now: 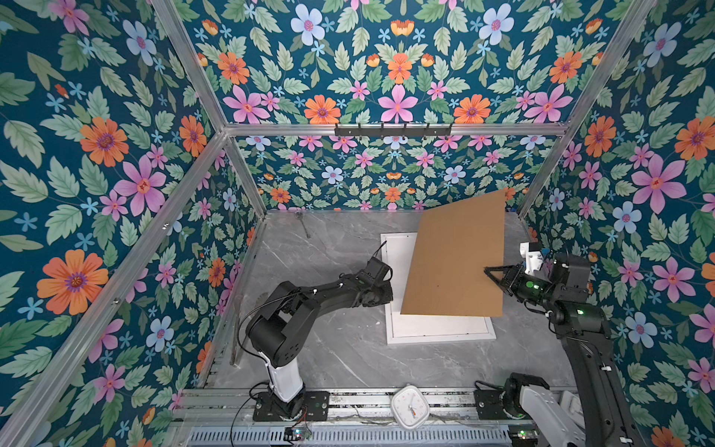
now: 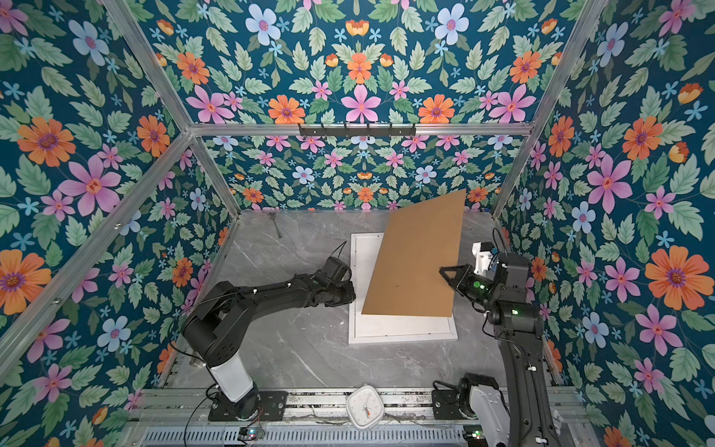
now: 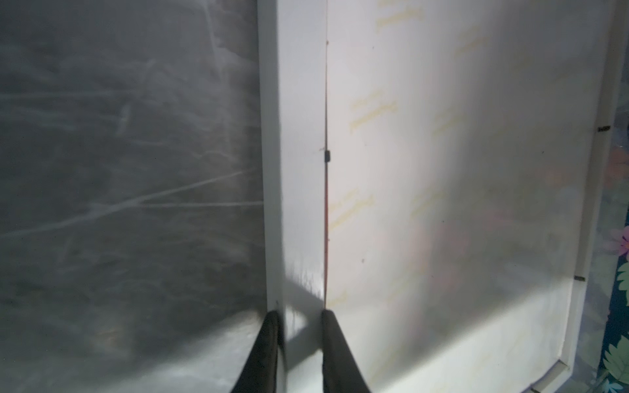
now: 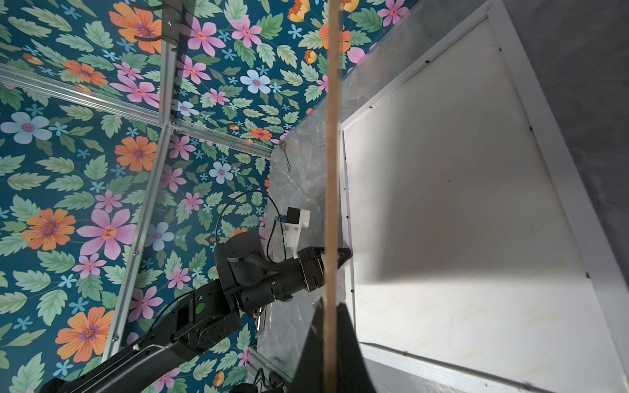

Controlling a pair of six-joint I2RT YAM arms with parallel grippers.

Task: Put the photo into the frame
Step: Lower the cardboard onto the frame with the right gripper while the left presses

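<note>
Brown backing board (image 1: pixel 456 255) hangs tilted over the frame (image 1: pixel 441 337), its edge pinched by the right gripper (image 1: pixel 489 272). Both wrist views get under it: the photo (image 3: pixel 459 170) lies white back up inside the frame, long axis toward the back wall (image 1: pixel 387 182), and the left gripper (image 3: pixel 299 316) clamps a side rail.

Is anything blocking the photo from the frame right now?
Nothing visible. The photo lies white side up inside the frame. The brown backing board, pinched by the right hand, hangs tilted above them, not between them.
</note>
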